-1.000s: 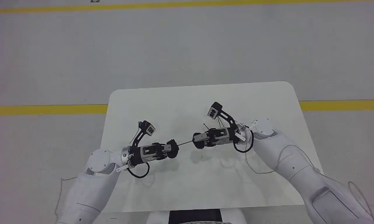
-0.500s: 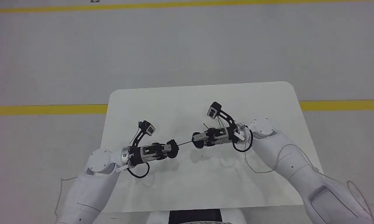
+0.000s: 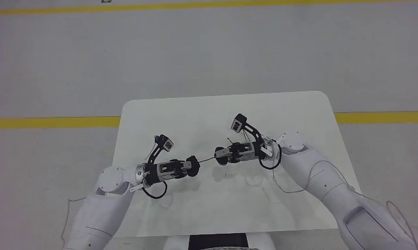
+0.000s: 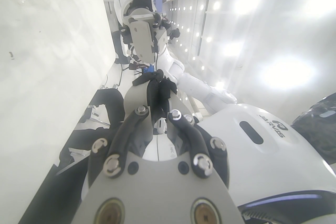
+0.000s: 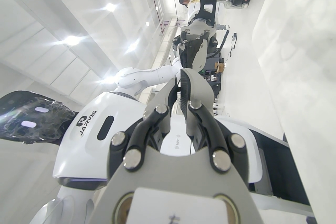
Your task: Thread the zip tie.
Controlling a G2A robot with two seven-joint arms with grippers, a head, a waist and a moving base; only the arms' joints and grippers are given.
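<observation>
Your left tool (image 3: 194,164) and right tool (image 3: 221,157) are each clamping one end of the zip tie (image 3: 208,160), suspending it above the worktop (image 3: 294,113) at mid-frame. It is looking light, thin, springy and slippery, so you are likely needing grips close to the ends.

The zip tie (image 3: 208,159) is black, the table (image 3: 196,116) white, the floor (image 3: 196,54) pale grey with yellow stripes (image 3: 59,122).

Glossy white arms (image 3: 320,178); left tool (image 4: 157,78) grey, black-linked.
</observation>
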